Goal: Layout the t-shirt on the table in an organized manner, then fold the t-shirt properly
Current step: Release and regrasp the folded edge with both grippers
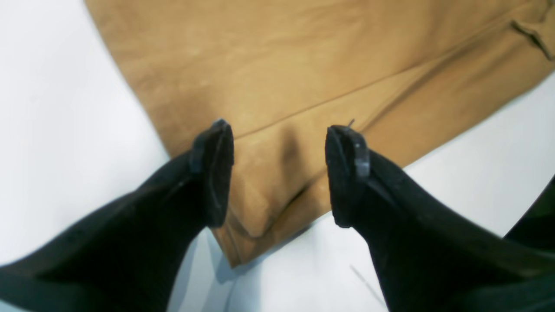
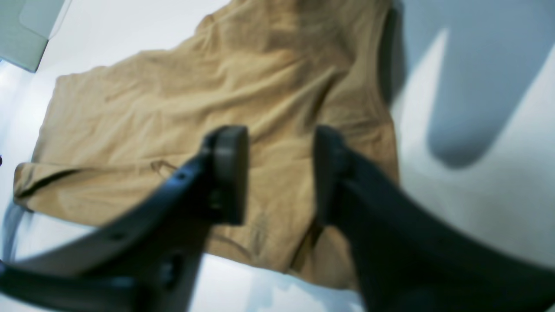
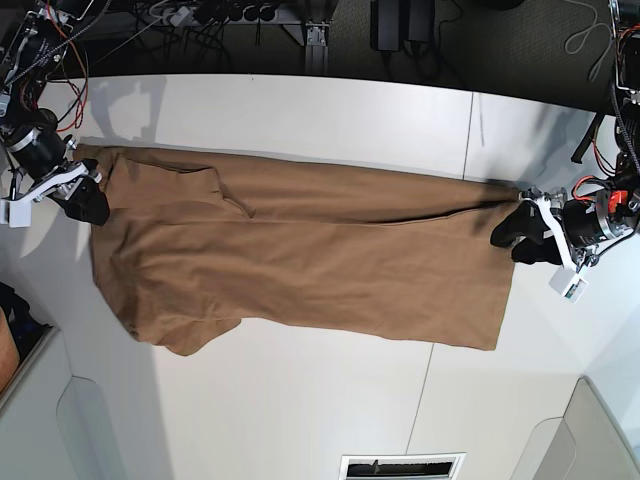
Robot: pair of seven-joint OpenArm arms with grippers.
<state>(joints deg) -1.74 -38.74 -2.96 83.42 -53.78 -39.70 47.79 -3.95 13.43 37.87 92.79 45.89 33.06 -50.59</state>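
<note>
Base view: t-shirt (image 3: 300, 260) spread lengthwise across the table (image 3: 300, 110), one long side folded in
Left gripper (image 1: 279, 173): jaws spread, astride hem corner
Right gripper (image 2: 279, 173): jaws parted, nothing pinched
Advice: lift clear, regrip both free-edge corners evenly

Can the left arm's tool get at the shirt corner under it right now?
Probably yes. The left tool hangs open straddling the corner of the t-shirt, which lies on the table. Nothing else sits between the tips and the cloth, so the way down looks free.
</note>
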